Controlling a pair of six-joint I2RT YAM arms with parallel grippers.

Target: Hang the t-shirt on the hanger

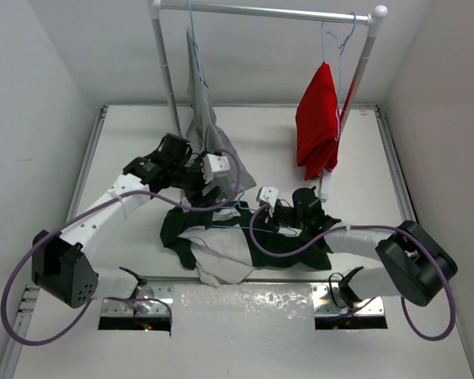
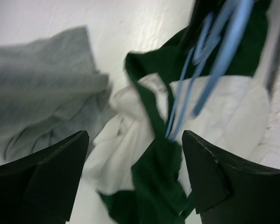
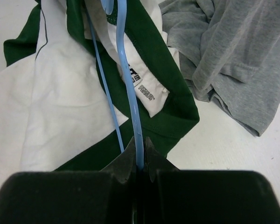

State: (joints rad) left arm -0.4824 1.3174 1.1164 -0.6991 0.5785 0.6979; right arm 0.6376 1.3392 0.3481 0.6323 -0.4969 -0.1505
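Observation:
The t-shirt [image 1: 221,249], dark green with a white front, lies crumpled on the table between the arms. The pale-blue hanger [image 1: 235,207] lies across its collar end. My right gripper [image 3: 139,156] is shut on one wire of the hanger [image 3: 128,79], which runs over the shirt's collar and label [image 3: 147,91]; in the top view it [image 1: 258,213] is over the shirt's middle. My left gripper [image 2: 135,168] is open and empty, its jaws wide apart well above a green fold of the shirt [image 2: 158,182], with the hanger wires [image 2: 210,70] beyond. In the top view it [image 1: 209,193] is over the shirt's far edge.
A grey garment [image 1: 205,134] hangs from the white rack [image 1: 261,11] and spills onto the table beside the shirt [image 3: 233,56]. A red garment [image 1: 317,122] hangs at the rack's right, with a spare hanger [image 1: 340,39]. White walls close in both sides.

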